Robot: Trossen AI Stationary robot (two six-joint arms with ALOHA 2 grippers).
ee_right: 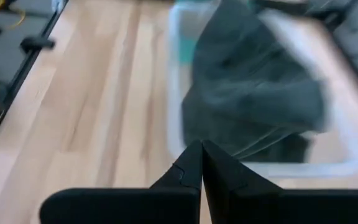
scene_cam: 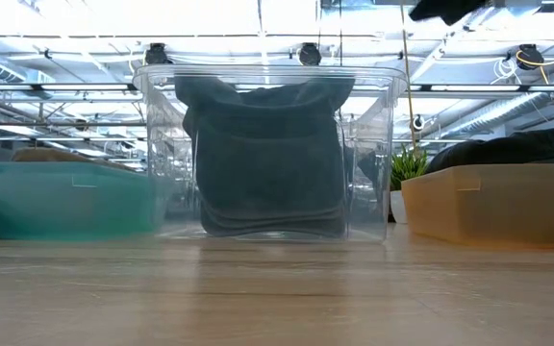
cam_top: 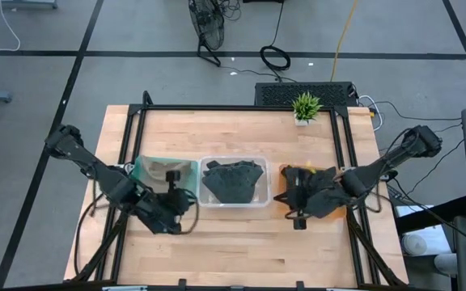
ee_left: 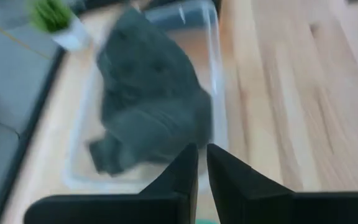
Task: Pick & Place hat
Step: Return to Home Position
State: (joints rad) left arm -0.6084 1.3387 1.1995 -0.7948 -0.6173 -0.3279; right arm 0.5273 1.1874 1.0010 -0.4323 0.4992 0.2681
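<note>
A dark grey hat [cam_top: 233,182] lies crumpled in the clear bin [cam_top: 233,160] at the table's middle; it also shows in both wrist views [ee_left: 148,93] [ee_right: 253,87]. My left gripper [cam_top: 189,199] hovers just left of that bin, above the teal bin's near right corner. Its fingers [ee_left: 202,158] are shut to a thin slit, with nothing between them. My right gripper [cam_top: 286,199] hovers just right of the clear bin, over the orange bin [scene_cam: 493,207], shut [ee_right: 201,152] and empty. Another dark hat [scene_cam: 517,149] rests in the orange bin.
The teal bin [cam_top: 158,166] at the left holds something tan [scene_cam: 37,154]. A small potted plant [cam_top: 304,107] stands at the table's far edge. Bare wood [cam_top: 233,242] stretches along the near side in front of the three bins.
</note>
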